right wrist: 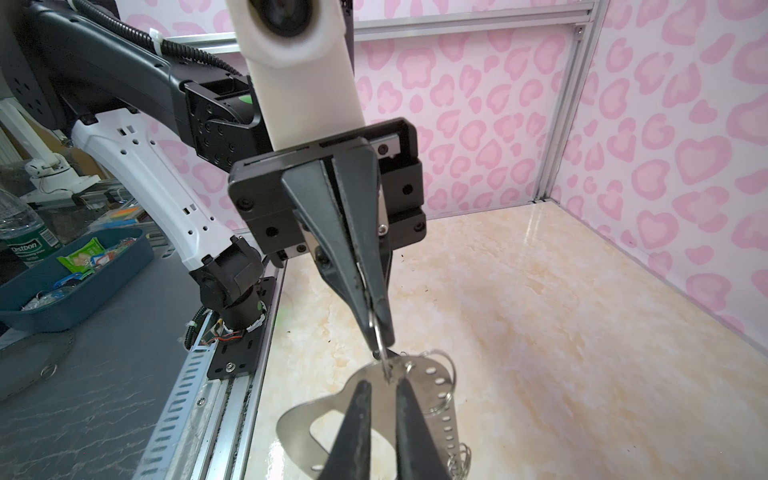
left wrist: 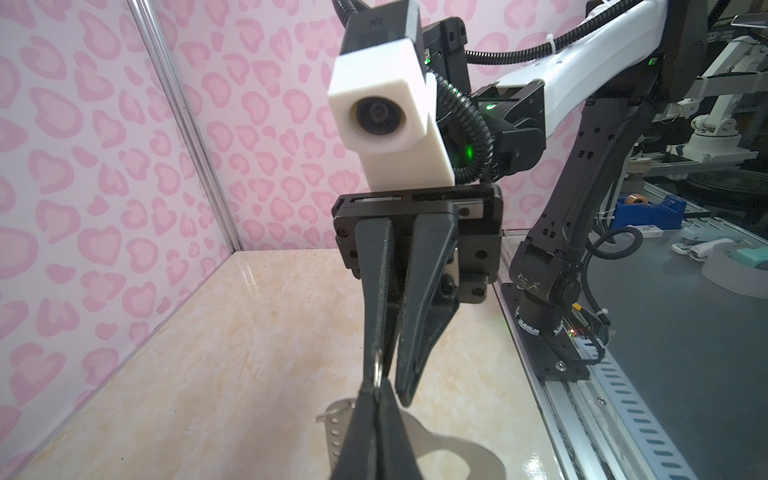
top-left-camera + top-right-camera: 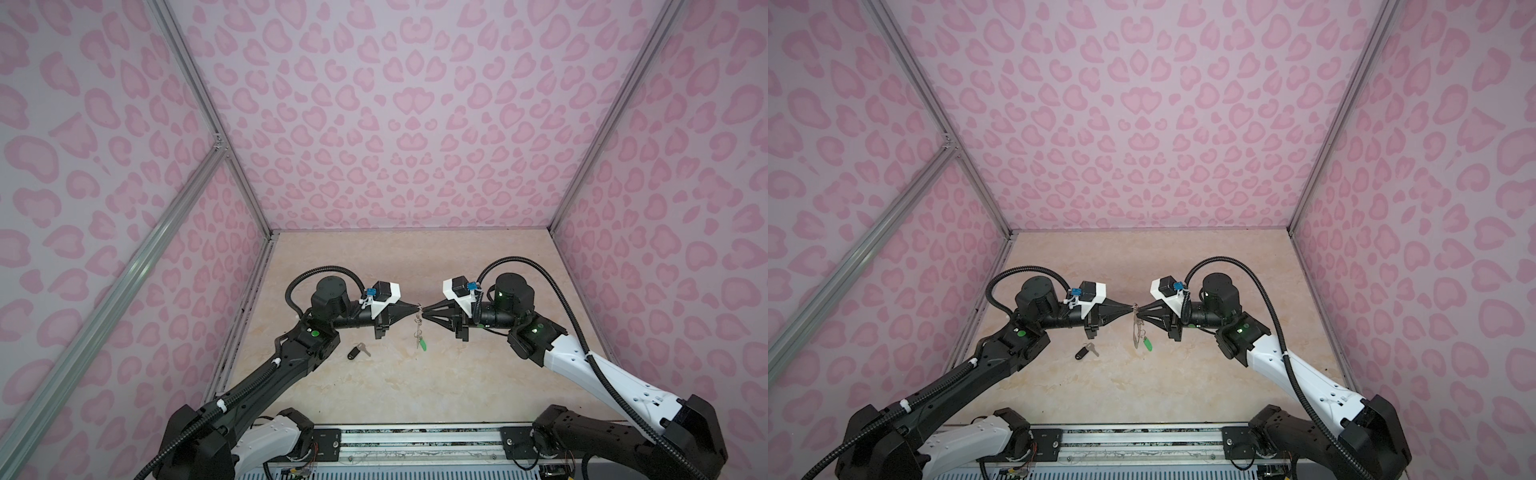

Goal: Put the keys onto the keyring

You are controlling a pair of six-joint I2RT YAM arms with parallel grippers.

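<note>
Right wrist view shows left hand point(image 1: 375, 334) clamped on a wire ring point(image 1: 384, 357) of the keyring point(image 1: 301, 415) hanging mid-air, right hand point(image 1: 382, 384) narrow astride it with no clear grip, black-tag key point(image 3: 358, 352) loose on desk point(image 3: 374, 395) in a top view; I'd hold that pinch firm and nudge the right hand gently.

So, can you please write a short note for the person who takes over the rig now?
Left gripper: shut on a small ring of the keyring, held up in the air.
Right gripper: tips at the same ring; grip unclear.
Done: green-tag key hangs from the keyring, seemingly attached.
To do: black-tag key lies on the table beside the left arm; thread it on.
</note>
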